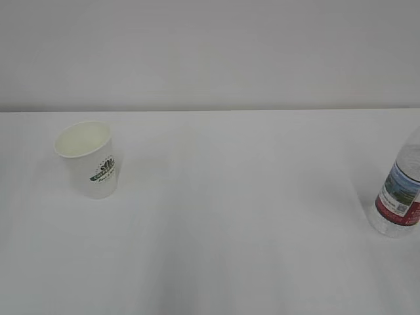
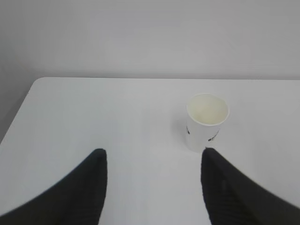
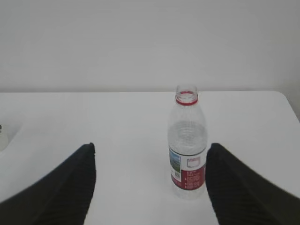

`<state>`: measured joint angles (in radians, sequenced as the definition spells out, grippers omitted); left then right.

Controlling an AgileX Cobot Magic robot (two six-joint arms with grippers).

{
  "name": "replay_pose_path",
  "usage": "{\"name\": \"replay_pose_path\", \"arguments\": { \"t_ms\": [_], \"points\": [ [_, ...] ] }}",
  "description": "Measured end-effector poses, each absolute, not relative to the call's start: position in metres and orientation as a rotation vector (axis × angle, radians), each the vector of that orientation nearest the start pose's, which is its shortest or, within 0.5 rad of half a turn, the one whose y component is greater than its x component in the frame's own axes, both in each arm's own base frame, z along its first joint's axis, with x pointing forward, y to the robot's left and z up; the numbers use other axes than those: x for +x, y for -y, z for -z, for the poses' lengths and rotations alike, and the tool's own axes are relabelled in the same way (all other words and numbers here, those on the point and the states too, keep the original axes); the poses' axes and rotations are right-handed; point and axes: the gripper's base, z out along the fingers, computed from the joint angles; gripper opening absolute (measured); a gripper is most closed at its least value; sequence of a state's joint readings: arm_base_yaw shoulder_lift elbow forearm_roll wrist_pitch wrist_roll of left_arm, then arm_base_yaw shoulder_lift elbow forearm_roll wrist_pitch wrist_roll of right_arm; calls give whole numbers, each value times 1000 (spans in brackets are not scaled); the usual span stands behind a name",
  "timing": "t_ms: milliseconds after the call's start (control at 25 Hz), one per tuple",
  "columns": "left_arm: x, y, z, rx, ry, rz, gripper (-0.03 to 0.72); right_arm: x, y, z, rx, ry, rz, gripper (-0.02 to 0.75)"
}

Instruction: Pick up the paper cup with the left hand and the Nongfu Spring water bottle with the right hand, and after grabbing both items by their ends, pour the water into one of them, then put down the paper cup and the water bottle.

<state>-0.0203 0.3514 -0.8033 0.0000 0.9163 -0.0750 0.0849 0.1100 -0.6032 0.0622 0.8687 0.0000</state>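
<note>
The white paper cup with a dark logo stands upright at the table's left; the left wrist view shows this cup ahead, empty inside. My left gripper is open, short of the cup, whose base lies just beyond the right finger. The Nongfu Spring water bottle stands uncapped at the right edge of the exterior view, cut off by the frame. In the right wrist view the bottle stands ahead, close to the right finger of my open right gripper. Neither arm shows in the exterior view.
The white table runs back to a plain pale wall. Its far left corner shows in the left wrist view and its far right corner in the right wrist view.
</note>
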Motion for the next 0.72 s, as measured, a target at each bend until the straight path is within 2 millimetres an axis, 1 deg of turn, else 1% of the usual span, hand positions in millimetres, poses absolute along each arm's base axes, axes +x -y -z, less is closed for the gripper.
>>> {"name": "replay_pose_path", "arguments": {
  "t_ms": [120, 400, 720],
  "points": [
    [45, 1, -373, -53, -1934, 64, 459, 22, -7, -329, -66, -1837, -147, 549],
    [54, 1, -377, -52, -1900, 65, 457, 47, -9, -339, -47, -1781, -168, 549],
    [73, 1, -384, -49, -1839, 66, 454, 59, -9, -344, -40, -1745, -162, 549]
  ]
}}
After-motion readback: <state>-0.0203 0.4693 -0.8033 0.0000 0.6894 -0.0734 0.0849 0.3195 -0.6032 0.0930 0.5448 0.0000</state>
